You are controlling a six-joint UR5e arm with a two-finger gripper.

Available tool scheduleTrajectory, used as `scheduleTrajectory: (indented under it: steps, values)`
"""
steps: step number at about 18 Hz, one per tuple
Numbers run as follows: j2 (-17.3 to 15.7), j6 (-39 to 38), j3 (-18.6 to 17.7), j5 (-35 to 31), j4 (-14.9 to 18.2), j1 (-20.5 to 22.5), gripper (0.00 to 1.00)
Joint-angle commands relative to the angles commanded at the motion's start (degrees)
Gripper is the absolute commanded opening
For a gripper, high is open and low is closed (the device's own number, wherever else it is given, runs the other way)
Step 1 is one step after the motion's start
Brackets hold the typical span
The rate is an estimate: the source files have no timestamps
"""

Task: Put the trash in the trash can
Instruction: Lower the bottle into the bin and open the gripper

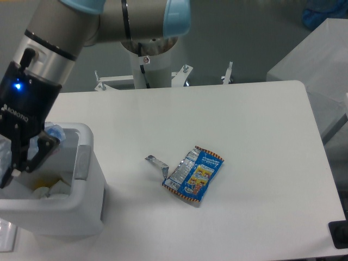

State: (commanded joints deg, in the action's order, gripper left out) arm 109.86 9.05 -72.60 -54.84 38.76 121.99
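Note:
My gripper [26, 159] hangs over the open top of the white trash can [81, 212] at the left edge of the table. Its fingers [48, 148] stand around a crushed clear plastic bottle [53, 132], which sticks out on both sides of them, just above the can's rim. The grey panel [82, 161] runs along the can's right rim. The flat blue snack wrapper [194, 175] with orange edges lies in the middle of the table. The small crumpled silver foil scrap [156, 162] lies just to its left, touching or nearly touching it.
Pale crumpled pieces [50, 190] lie inside the can. The arm's base column [147, 65] stands behind the table's far edge. A grey box [315, 60] stands at the far right. A dark object [339, 235] sits at the right front corner.

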Motion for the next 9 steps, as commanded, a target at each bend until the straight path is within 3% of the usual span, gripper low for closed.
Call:
scheduleTrajectory:
  steps: [6, 9]
  values:
    - [0.36, 0.09, -1.75, 0.0, 0.0, 0.0, 0.62]
    - [0.35, 1.14, -2.46, -0.09, 0.0, 0.0, 0.83]
